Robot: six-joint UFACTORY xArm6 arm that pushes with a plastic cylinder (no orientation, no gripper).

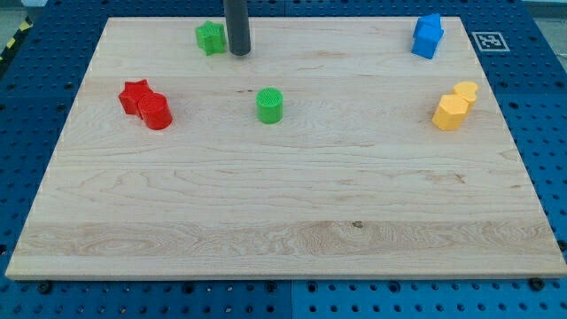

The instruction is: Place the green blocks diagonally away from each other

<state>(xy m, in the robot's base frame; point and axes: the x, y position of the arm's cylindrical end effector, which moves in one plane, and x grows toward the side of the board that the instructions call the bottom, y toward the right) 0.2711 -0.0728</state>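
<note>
tip: our tip [239, 53] is down at the board's top edge, holding nothing, just right of the green star block [211, 37]
green cylinder [270, 105]: near centre, apart from our tip
others: red pair [146, 104] left, blue pair [428, 36] top right, yellow pair [454, 106] right

Rod's upper part [237, 13] beyond top edge.

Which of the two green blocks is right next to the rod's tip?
The green star at the view's top: my tip sits just to its right. The green cylinder stands apart, lower down near the board's middle.
</note>
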